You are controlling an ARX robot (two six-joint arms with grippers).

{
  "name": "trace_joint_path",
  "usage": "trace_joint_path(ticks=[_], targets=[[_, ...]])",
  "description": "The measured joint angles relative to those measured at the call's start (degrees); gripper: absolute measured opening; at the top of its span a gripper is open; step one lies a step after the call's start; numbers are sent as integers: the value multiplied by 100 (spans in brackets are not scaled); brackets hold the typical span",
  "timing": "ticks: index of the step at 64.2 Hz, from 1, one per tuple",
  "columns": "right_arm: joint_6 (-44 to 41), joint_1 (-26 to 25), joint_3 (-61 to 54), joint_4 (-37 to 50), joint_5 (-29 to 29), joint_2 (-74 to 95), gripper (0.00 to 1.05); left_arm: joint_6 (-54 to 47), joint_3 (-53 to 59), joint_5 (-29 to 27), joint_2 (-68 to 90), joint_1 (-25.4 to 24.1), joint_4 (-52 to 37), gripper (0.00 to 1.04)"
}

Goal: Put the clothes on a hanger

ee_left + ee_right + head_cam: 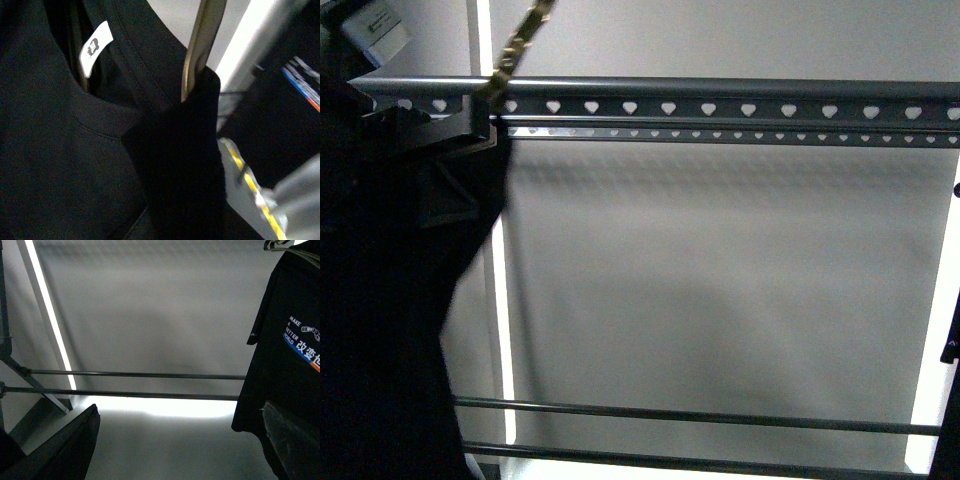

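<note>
The clothes (pixel 390 300), a black T-shirt, hang at the far left of the front view, just below the hanger's grey top rail (pixel 720 105) with its row of heart-shaped holes. My left gripper (pixel 450 135) is shut on the shirt right by the rail. The left wrist view shows the collar and its white label (pixel 95 47), with a dark finger (pixel 175 165) on the fabric. A brass-coloured metal strip (pixel 200 45) rises from the collar. My right gripper (pixel 180 450) is open and empty. It sits low, and the printed shirt (pixel 285 365) hangs to one side.
Two thin lower bars of the rack (pixel 700 415) run across near the floor and also show in the right wrist view (pixel 135 374). A plain grey wall lies behind. A bright light strip (pixel 505 320) runs vertically at the left.
</note>
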State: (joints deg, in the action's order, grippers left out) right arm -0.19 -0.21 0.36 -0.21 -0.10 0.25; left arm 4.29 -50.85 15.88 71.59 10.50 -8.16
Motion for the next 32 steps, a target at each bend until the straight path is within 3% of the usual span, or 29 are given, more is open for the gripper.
trace_joint_path(ticks=[4, 11, 17, 21, 27, 32], targets=[[0, 0, 0, -2, 0, 0, 97, -476, 273, 837, -280, -138, -136, 5], [0, 0, 0, 0, -4, 0, 97, -1646, 387, 3069, -402, -780, 2, 5], [0, 0, 0, 0, -2, 0, 97, -3233, -273, 4966, 258, -1467, 1700, 5], [0, 0, 0, 0, 0, 0, 97, -4256, -839, 5410, 756, -1657, 2828, 5], [0, 0, 0, 0, 2, 0, 97, -6203, -2337, 5746, 1941, -1825, 5274, 5], [0, 0, 0, 0, 0, 0, 97, -6717, -3108, 5724, 2514, -1812, 5851, 5]])
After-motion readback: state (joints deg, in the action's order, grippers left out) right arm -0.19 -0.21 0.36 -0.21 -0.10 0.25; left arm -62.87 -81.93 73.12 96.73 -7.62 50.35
